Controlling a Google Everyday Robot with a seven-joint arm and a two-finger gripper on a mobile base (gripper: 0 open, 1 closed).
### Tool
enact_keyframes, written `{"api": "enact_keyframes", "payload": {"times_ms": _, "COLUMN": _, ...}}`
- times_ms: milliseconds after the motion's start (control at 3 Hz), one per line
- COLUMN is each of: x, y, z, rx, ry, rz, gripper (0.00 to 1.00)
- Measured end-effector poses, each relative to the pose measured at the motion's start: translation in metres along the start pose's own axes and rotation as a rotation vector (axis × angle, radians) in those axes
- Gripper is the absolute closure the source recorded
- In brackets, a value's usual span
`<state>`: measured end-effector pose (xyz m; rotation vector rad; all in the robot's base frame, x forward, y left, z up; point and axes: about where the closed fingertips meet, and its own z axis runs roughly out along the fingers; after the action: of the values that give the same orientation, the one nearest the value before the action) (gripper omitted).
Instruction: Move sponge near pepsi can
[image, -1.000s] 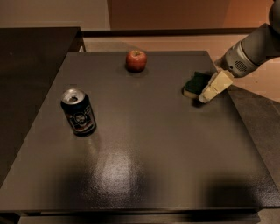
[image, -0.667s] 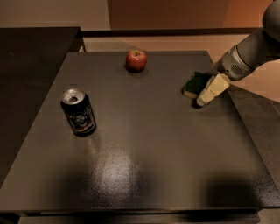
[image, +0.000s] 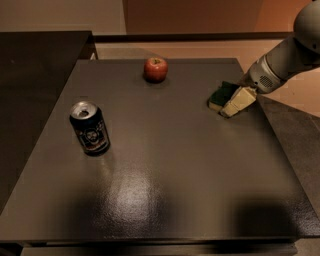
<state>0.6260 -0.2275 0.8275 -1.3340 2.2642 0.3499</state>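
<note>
The sponge (image: 220, 95), dark green on top with a pale yellow base, lies near the right edge of the dark table (image: 165, 165). My gripper (image: 231, 104) comes in from the upper right and sits right at the sponge, its cream fingers (image: 239, 101) against the sponge's right side. The pepsi can (image: 90, 128), dark with a silver top, stands upright at the left of the table, far from the sponge.
A red apple (image: 155, 69) sits at the back middle of the table. A dark counter (image: 35, 65) adjoins the left side. The table's right edge runs just beyond the gripper.
The arm has shifted slightly down and to the left; the sponge, can and apple stay where they were.
</note>
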Motion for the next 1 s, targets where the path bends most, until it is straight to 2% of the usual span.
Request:
{"api": "enact_keyframes", "payload": {"times_ms": 333, "x": -0.009, "y": -0.006, "z": -0.005, "rx": 0.009, "ry": -0.014, "rz": -0.015, "gripper": 0.65}}
{"api": "enact_keyframes", "payload": {"times_ms": 667, "x": -0.032, "y": -0.013, "z": -0.008, "rx": 0.003, "ry": -0.026, "rz": -0.066, "gripper": 0.88}}
{"api": "enact_keyframes", "payload": {"times_ms": 1000, "x": -0.059, "y": -0.021, "z": -0.004, "rx": -0.011, "ry": -0.03, "rz": -0.126, "gripper": 1.0}}
